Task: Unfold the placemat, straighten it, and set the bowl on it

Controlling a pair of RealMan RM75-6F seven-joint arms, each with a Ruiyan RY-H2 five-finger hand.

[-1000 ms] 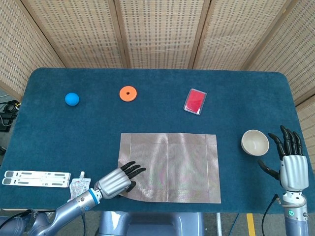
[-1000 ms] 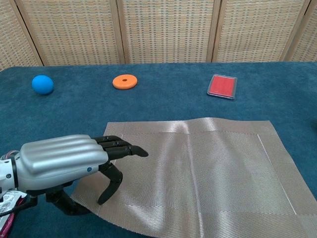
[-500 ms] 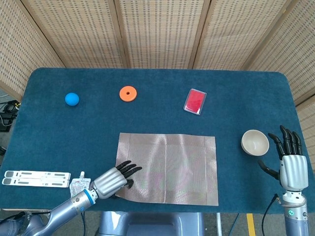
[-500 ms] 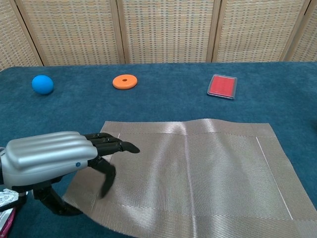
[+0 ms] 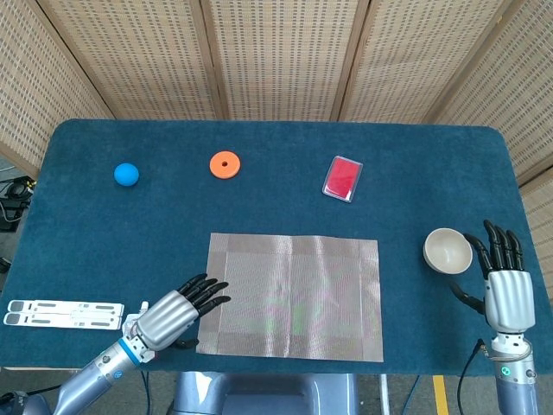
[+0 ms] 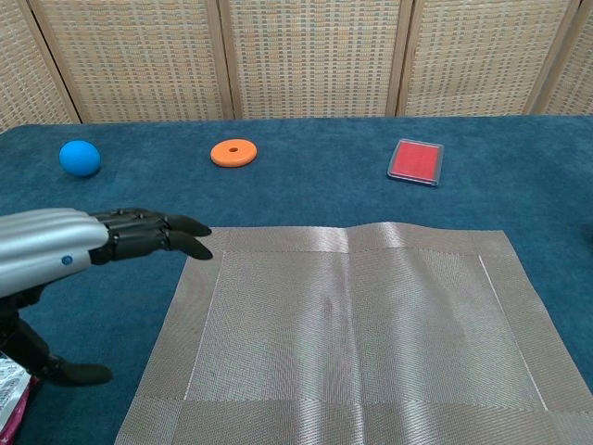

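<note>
Head view: placemat [image 5: 294,296] now flat, squared; my left hand [image 5: 173,315] lifted off its left edge, fingers spread, empty. Right hand [image 5: 504,285] spread beside bowl [image 5: 448,251], right of placemat. Next: bowl.

The left hand [image 5: 173,313] hovered low at the near left with fingers [image 6: 153,232] stretched forward and thumb dropped, holding nothing, while the right hand [image 5: 498,281] stood upright at the far right, fingers spread and empty.

Grey woven placemat [image 5: 294,296], cream bowl [image 5: 447,251], blue table [image 5: 173,225]
</note>
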